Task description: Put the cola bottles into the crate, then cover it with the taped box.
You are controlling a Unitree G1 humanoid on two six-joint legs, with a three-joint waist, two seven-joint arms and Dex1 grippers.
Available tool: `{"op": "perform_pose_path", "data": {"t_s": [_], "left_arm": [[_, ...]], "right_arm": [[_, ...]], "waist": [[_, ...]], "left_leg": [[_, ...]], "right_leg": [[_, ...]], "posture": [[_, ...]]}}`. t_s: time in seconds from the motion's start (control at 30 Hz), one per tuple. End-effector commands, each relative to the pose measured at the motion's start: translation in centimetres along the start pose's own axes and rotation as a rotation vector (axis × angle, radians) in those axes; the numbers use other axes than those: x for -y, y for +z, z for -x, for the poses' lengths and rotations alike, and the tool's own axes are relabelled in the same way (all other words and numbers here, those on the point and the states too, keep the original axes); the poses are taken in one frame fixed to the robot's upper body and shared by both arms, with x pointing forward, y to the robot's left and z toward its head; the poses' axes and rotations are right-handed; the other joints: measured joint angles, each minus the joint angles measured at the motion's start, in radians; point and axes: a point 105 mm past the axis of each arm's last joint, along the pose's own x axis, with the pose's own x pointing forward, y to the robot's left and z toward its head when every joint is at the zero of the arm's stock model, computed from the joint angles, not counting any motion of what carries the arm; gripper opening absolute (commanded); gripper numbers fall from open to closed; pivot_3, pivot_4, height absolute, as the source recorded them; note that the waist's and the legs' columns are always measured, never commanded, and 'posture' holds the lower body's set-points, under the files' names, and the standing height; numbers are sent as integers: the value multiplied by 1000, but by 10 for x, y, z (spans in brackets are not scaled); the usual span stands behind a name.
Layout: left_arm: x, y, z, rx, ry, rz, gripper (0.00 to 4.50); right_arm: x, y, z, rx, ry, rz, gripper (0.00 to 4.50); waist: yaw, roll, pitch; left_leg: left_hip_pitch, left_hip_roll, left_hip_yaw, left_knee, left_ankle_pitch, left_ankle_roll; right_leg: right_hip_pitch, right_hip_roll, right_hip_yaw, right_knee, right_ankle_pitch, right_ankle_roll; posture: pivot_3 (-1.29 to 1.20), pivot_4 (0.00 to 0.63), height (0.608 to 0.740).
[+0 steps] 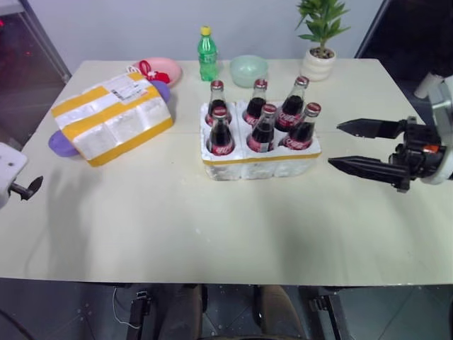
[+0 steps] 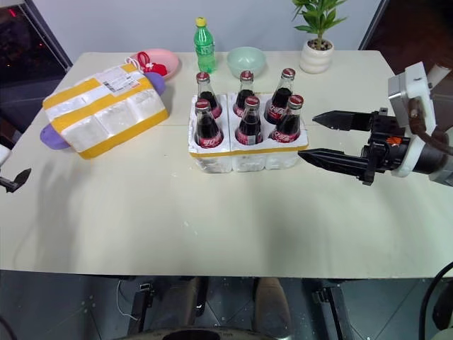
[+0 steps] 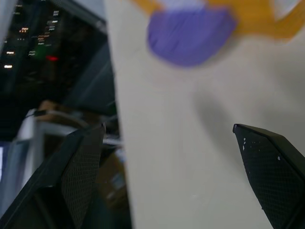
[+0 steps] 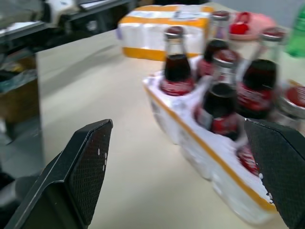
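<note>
All six cola bottles (image 1: 260, 117) stand upright in the wells of the crate (image 1: 259, 164) near the middle of the bench (image 1: 212, 227), with the taped box (image 1: 113, 117) lying uncovered-side at the crate's 9 o'clock, well apart. The right end effector (image 1: 347, 145) hovers empty at the crate's 3 o'clock, fingers spread wide. The left end effector (image 3: 167, 176) hangs off the bench's 9 o'clock edge, also wide and empty.

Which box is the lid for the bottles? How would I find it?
Look at the table's left back part, left of the white crate full of cola bottles. The taped box lies there on something purple. It alone has wide yellow bands and a white label.
</note>
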Motion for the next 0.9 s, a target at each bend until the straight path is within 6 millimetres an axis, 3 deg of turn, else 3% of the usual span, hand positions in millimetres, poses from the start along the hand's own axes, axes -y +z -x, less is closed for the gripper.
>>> {"op": "perform_pose_path", "data": {"t_s": [0.03,0.27,0.77,0.87,0.9], "left_arm": [[0,7,-23,26,73,-88,4500],[24,16,-62,40,91,-197,4500],[36,53,-88,65,93,-362,4500],[39,51,-89,42,77,-352,3629],[41,50,-90,38,68,-341,3111]], "right_arm": [[-5,14,5,24,7,57,4469],[-6,19,9,19,-16,62,4469],[-11,14,18,22,-106,54,4469],[-11,16,21,36,-127,56,4500],[-10,16,22,36,-138,59,4500]], "waist": [[7,-1,0],[8,-2,-1],[-6,-4,-2],[-9,-4,-2],[-9,-4,-2]], "left_leg": [[0,0,0,1,0,0],[-1,0,1,1,0,0],[-2,0,0,3,0,0],[-2,0,1,3,0,0],[-3,0,0,3,0,0]], "right_leg": [[0,0,0,0,0,0],[-1,0,-1,2,3,5],[-1,0,-1,2,4,6],[-1,0,-1,2,4,6],[-1,0,-1,2,4,6]], "posture": [[0,150,739],[0,150,739],[0,150,739],[0,150,739],[0,150,739]]}}
